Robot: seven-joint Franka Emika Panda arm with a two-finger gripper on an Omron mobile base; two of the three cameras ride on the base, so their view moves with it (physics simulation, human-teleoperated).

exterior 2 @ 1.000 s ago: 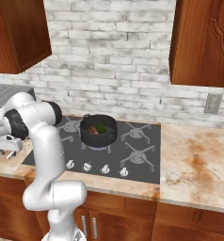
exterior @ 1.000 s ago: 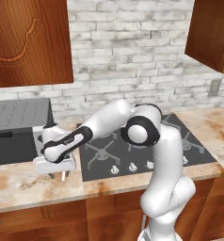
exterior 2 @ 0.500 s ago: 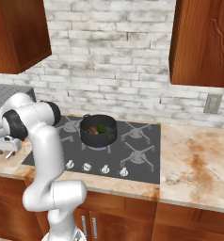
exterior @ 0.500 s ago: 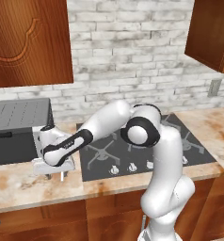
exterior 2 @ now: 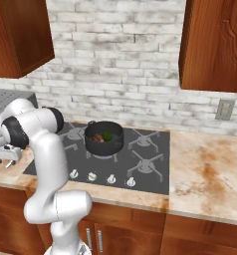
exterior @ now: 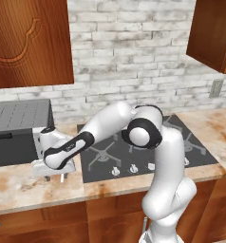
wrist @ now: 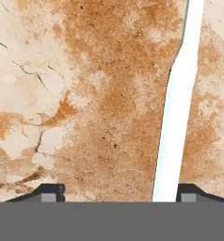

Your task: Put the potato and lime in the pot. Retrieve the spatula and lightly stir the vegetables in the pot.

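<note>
Compared with the frame a second earlier, the gripper [exterior: 54, 176] has sunk lower over the marbled counter [exterior: 20, 190] at the lower left of the left base view. In the hand view its fingertips [wrist: 50, 192] stand wide apart and released, the pale handle of the spatula [wrist: 178, 113] running up the right side between them, nearer the right tip. In the right base view the pot [exterior 2: 104, 139] sits at the centre of the cooktop [exterior 2: 150, 164], holding the potato [exterior 2: 97, 137] and the lime [exterior 2: 107, 135].
</note>
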